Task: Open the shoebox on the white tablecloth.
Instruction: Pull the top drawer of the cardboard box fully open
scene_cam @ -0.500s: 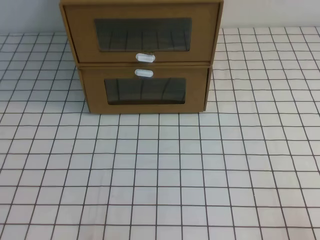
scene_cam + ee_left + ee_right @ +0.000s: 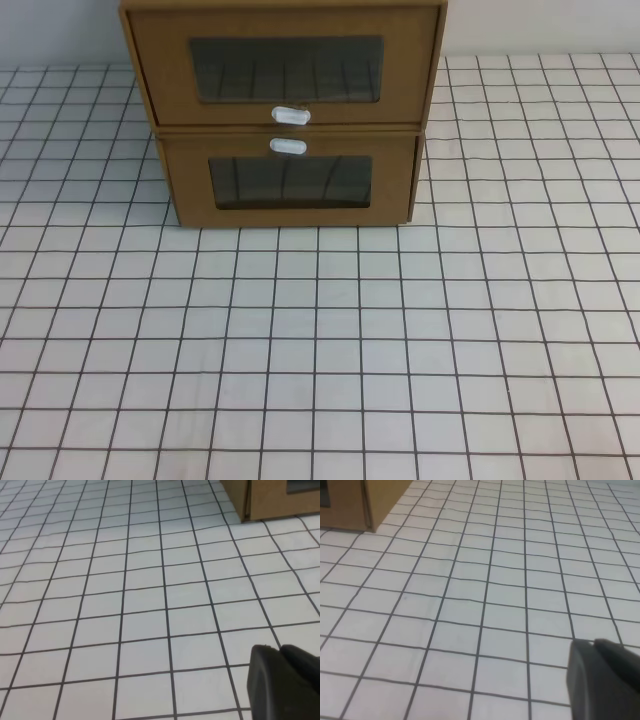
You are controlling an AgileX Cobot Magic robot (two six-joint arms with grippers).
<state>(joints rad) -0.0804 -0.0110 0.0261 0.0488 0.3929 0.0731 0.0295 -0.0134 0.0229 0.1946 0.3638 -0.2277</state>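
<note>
Two brown cardboard shoeboxes stand stacked at the far middle of the white tablecloth (image 2: 320,340). The upper shoebox (image 2: 285,65) has a clear window with a white oval pull tab (image 2: 290,116) under it. The lower shoebox (image 2: 290,180) carries its tab (image 2: 288,147) above its window. Both fronts look closed. My left gripper (image 2: 279,647) hovers low over the cloth, fingers together, holding nothing; a box corner (image 2: 270,500) lies far ahead to its right. My right gripper (image 2: 594,642) is likewise shut and empty, with a box corner (image 2: 345,505) far ahead on its left. Neither arm shows in the exterior view.
A pale wall (image 2: 60,30) rises behind the boxes. The gridded cloth spreads from the boxes to the near edge and to both sides.
</note>
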